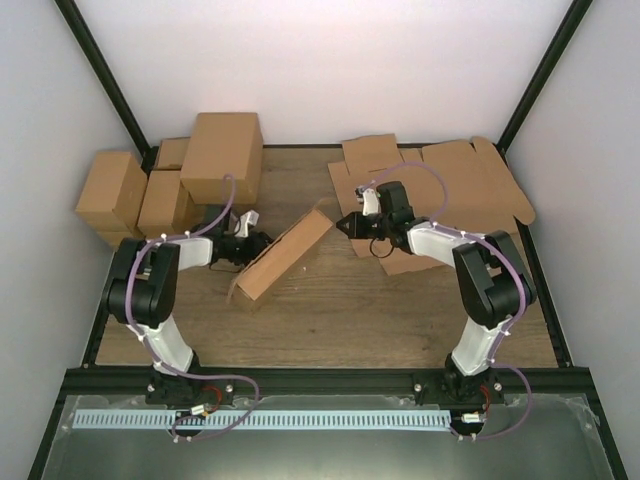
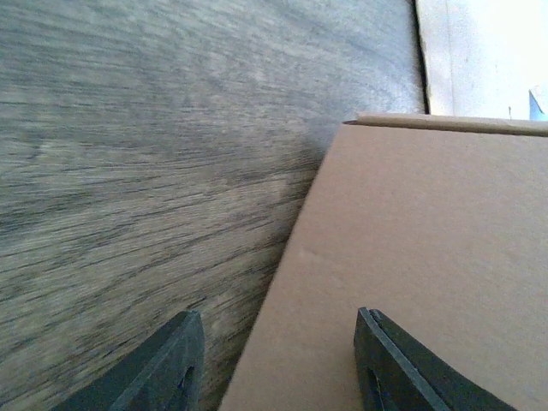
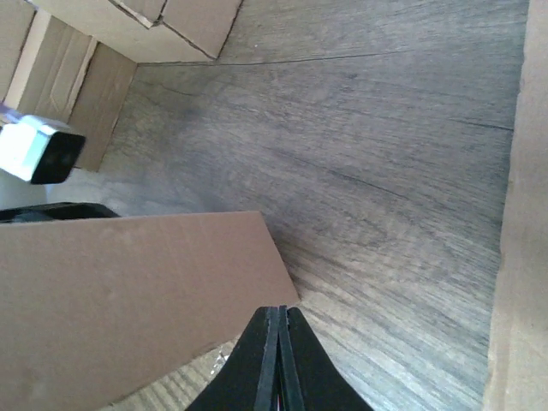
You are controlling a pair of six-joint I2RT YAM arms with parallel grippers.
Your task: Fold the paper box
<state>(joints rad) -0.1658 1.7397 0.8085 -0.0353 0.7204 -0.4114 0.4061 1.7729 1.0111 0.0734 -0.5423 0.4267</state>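
The paper box (image 1: pixel 285 255) is a plain brown cardboard piece, partly raised into a long slanted shape at the table's middle. My left gripper (image 1: pixel 262 243) is open at the middle of the box's upper left long side. In the left wrist view its fingers straddle the edge of a cardboard panel (image 2: pixel 428 240), with the gripper's midpoint (image 2: pixel 278 360) over that edge. My right gripper (image 1: pixel 343 225) is shut, its tip just off the box's upper right corner. In the right wrist view the closed tips (image 3: pixel 278 360) sit beside the corner of a brown panel (image 3: pixel 128 291), with nothing visibly held.
Several folded brown cartons (image 1: pixel 170 180) are stacked at the back left, also in the right wrist view (image 3: pixel 145 26). Flat die-cut cardboard sheets (image 1: pixel 450 185) lie at the back right under the right arm; their edge shows in the right wrist view (image 3: pixel 522 257). Black frame posts line the table.
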